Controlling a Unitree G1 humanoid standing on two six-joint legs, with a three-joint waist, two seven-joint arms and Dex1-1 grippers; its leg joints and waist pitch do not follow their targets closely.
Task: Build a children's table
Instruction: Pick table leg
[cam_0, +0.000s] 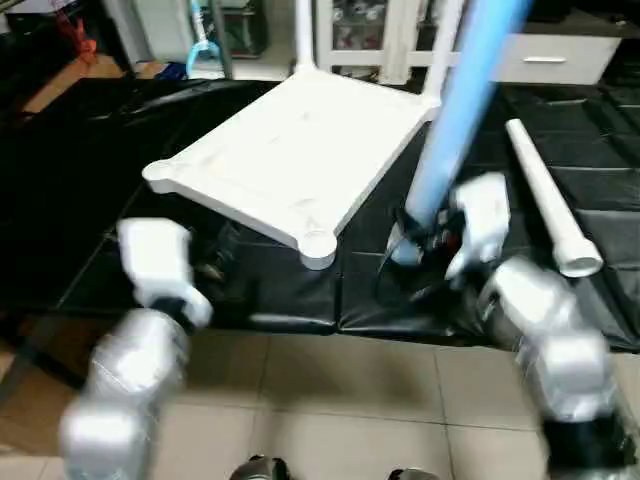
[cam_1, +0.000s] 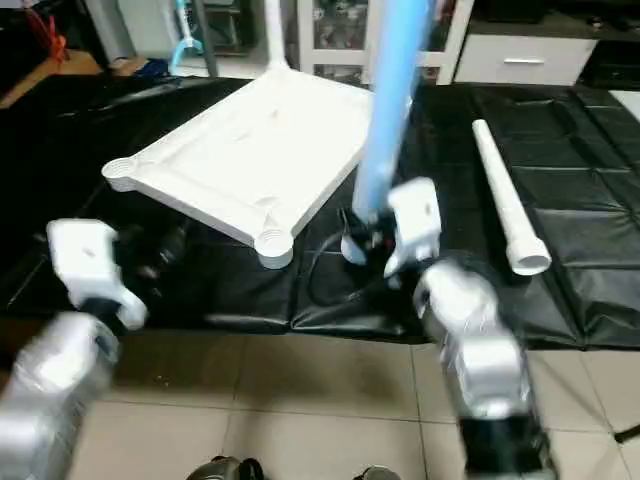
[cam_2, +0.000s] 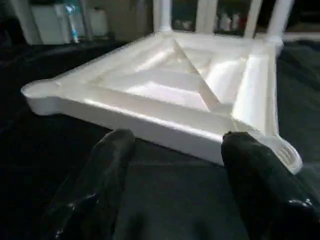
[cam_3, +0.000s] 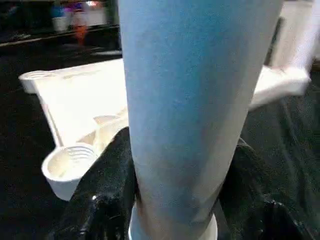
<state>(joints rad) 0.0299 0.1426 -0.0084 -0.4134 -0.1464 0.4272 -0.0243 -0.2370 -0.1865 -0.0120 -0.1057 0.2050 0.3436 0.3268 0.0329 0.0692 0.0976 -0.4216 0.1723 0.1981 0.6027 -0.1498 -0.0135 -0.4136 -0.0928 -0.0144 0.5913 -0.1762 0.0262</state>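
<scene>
Tabletop looks stiff, light; right gripper clamps held leg near its base, left gripper open, empty.

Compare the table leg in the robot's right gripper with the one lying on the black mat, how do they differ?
The held leg stands nearly upright, clamped near its lower end by the right gripper; the loose leg lies flat on the black mat, untouched. The held leg sits close beside the tabletop; the loose leg lies farther to the right. Both are long tapered tubes.
</scene>
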